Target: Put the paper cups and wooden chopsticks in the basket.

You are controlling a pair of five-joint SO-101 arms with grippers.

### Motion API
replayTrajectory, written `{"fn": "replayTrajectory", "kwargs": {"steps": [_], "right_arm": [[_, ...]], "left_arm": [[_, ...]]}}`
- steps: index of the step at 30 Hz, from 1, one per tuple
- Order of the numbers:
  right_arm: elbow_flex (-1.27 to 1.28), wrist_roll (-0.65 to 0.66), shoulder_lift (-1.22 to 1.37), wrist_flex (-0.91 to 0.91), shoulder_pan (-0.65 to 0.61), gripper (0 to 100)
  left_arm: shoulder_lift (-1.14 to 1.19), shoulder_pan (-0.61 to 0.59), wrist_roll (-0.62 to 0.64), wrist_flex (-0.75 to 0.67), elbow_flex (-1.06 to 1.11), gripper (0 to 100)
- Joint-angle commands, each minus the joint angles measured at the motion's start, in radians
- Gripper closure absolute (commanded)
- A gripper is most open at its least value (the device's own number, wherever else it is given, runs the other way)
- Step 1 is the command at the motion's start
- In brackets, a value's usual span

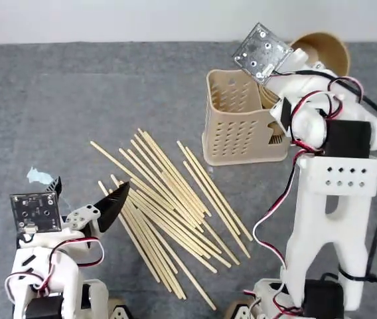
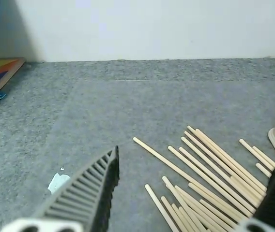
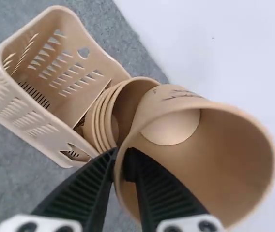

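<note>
Right claw (image 3: 123,157) grips a cup's (image 3: 200,159) wall at 1 o'clock on the worktop (image 1: 75,86), beside the basket (image 1: 241,126) holding nested cups (image 3: 106,121). Left claw (image 1: 112,203) gapes wide at 8 o'clock, near scattered chopsticks (image 1: 168,206).

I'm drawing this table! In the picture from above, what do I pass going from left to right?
Blue scrap → chopsticks → basket → cup.
</note>
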Motion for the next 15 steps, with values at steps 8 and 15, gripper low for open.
{"fn": "replayTrajectory", "kwargs": {"steps": [8, 15], "right_arm": [[-0.121, 0.005, -0.050, 0.143, -0.045, 98.3], [-0.123, -0.002, -0.030, 0.122, -0.042, 85.8]], "left_arm": [[-0.015, -0.006, 0.052, 0.011, -0.004, 56], [-0.015, -0.002, 0.058, 0.032, -0.004, 56]]}}
